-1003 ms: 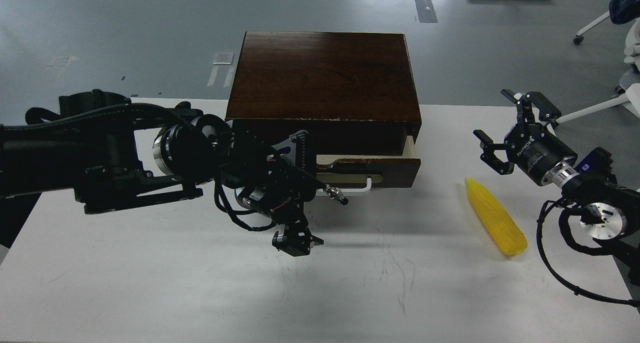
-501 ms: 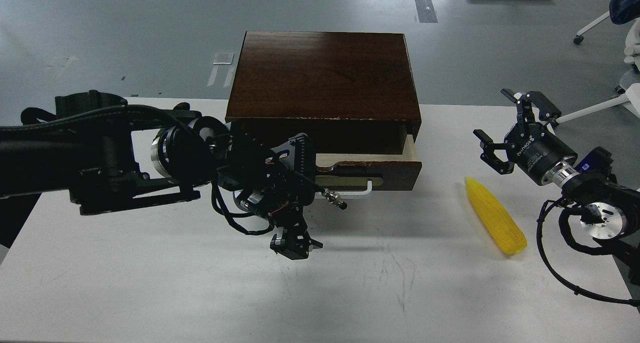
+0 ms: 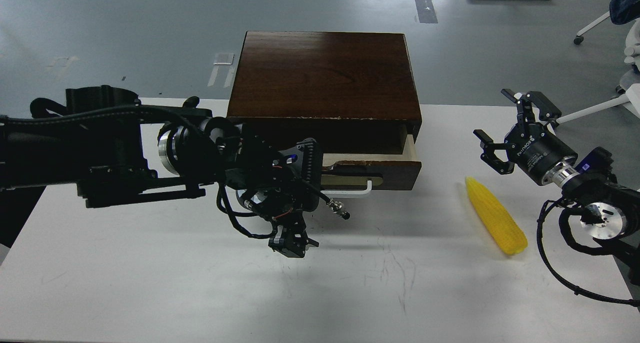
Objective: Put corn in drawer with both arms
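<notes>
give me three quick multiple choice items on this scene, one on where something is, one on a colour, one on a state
1. Where does the bright yellow tapered corn cob lie?
A inside the drawer
B on the white table, right of the box
C on top of the box

2. What colour is the drawer's bar handle?
A white
B red
C black

3. How is the dark brown wooden drawer?
A fully shut
B pulled out a little
C removed

Answers: B, the cob rests on the white table; A, the bar shows white; B, pale wood shows behind its front.
</notes>
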